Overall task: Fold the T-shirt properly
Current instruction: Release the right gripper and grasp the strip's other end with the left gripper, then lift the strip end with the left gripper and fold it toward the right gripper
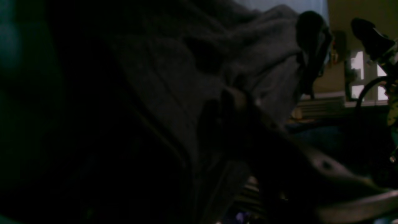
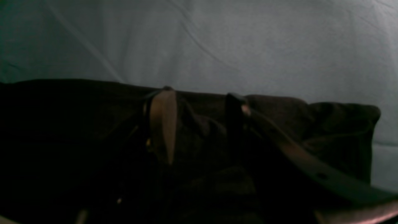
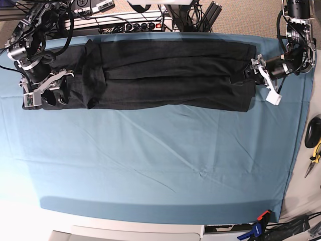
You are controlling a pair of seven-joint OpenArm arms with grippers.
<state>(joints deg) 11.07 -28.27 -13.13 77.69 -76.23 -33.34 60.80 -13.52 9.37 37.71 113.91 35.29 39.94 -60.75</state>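
Blue table cloth fills the foreground; the T-shirt, a long band, lies across the upper frame. At upper left the right gripper hovers over fabric; the left gripper at upper right looks unclear. Uneven lifting could skew the fold.

Robotics lab — power strip, cables, pliers, cloth-covered table

Base view bright and sharp; both wrist views dim, seemingly blurred.
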